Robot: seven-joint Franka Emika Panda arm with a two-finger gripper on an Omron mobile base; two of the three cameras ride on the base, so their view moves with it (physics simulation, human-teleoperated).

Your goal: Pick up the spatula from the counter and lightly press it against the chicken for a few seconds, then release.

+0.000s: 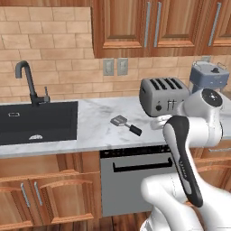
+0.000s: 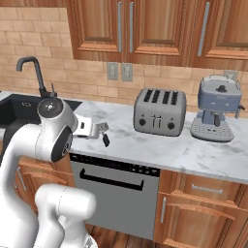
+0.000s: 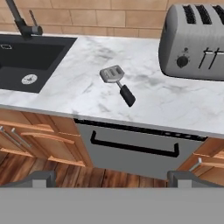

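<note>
Take the marble bench (image 1: 94,113) as the work surface, running left to right. Note the black sink (image 1: 40,119) sunk into its left end, with a dark tap (image 1: 30,85) on the far side. Note the grey dishwasher front (image 1: 135,189) under the middle of the bench. Find the four-slot toaster (image 1: 162,95) standing toward the right and far side, and the blue coffee machine (image 2: 218,97) further right again.

Locate the spatula (image 3: 120,85) lying flat on bare marble between sink and toaster, well apart from both. Read its lie as diagonal: pale slotted blade to the far left, dark handle to the near right, not far from the near edge of the bench.

Read the end effector (image 3: 111,178) as released, fingertips spread wide, nothing between them. Place it on the near side of the bench, raised and looking down at the spatula, well apart from it.

Judge the step in hand as the approach for pickup; treat grasp, press and release as not yet done.

For the next move, expect to reach forward and down, roll the wrist to set the fingertips across the handle, descend until straddling it, then close. Aim for the handle rather than the thin blade, probably the easier grip. Beware of fingertips striking the marble on so low-lying a tool. Locate the chicken before carrying the spatula anywhere.
</note>
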